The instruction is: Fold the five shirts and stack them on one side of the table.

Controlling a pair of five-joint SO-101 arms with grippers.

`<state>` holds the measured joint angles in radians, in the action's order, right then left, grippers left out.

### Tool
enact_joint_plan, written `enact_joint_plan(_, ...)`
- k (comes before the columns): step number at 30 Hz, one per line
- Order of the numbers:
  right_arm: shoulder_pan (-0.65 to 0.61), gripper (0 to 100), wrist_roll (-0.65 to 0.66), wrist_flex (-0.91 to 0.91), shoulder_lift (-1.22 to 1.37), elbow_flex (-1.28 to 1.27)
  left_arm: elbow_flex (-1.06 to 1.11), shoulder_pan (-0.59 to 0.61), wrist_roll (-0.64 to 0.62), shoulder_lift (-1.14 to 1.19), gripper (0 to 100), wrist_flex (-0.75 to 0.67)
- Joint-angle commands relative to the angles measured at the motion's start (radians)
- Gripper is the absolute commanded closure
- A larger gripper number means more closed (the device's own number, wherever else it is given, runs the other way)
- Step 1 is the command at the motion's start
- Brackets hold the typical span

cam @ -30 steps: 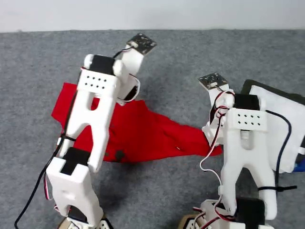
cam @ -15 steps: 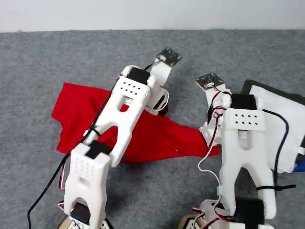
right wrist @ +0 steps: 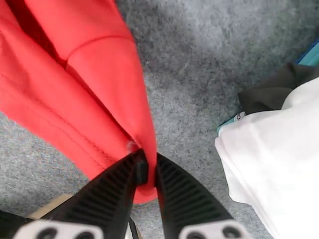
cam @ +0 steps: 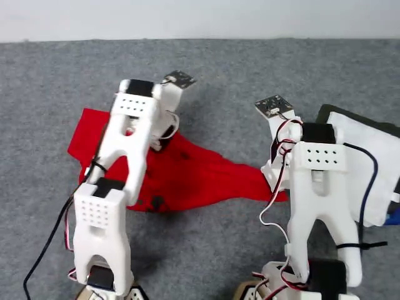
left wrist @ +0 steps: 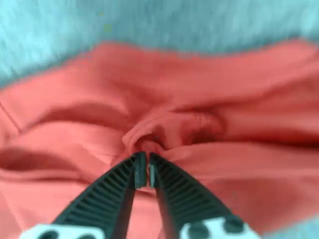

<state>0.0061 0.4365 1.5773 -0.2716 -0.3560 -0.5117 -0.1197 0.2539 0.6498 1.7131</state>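
Note:
A red shirt (cam: 187, 175) lies spread and rumpled across the middle of the grey table. My left gripper (left wrist: 143, 172) is shut on a pinched fold of the red shirt (left wrist: 164, 124) near its far edge, under the left arm (cam: 134, 125). My right gripper (right wrist: 147, 172) is shut on the red shirt (right wrist: 99, 89) at its right-hand tip, beside the right arm (cam: 312, 175). A stack of folded shirts, white on top (cam: 369, 156) over a dark one (cam: 328, 114), rests at the table's right side.
The grey carpet-like table top (cam: 250, 81) is bare behind the arms and at the front centre. The white folded shirt (right wrist: 274, 159) and a dark one (right wrist: 274, 84) lie close to my right gripper. A blue edge (cam: 392, 219) peeks out from under the stack.
My left arm came down toward the shirt with only a small shift sideways, and the cloth barely moved. The right arm stayed where it was, still holding the shirt's tip.

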Motion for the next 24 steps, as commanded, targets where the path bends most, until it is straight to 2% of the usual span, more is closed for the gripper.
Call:
enact_joint_plan(1,0.002,98.9,0.009,-0.012,-0.010,0.015,0.027,0.068,0.023,-0.092,98,0.043)
enact_joint_plan(11,0.002,98.9,0.003,-0.013,-0.012,0.015,0.295,0.089,0.023,-0.232,98,0.041)
enact_joint_plan(15,-0.004,98.9,0.003,-0.013,-0.012,0.015,0.285,0.074,0.018,-0.367,98,0.037)
enact_joint_plan(19,-0.005,98.9,0.003,-0.013,-0.012,0.015,0.216,0.006,0.005,-0.451,98,-0.018)
enact_joint_plan(21,-0.005,98.9,0.006,-0.013,-0.008,0.015,0.182,-0.026,-0.041,-0.454,94,-0.043)
enact_joint_plan(24,-0.005,98.9,0.005,-0.013,-0.004,0.015,0.170,-0.058,-0.140,-0.431,82,-0.110)
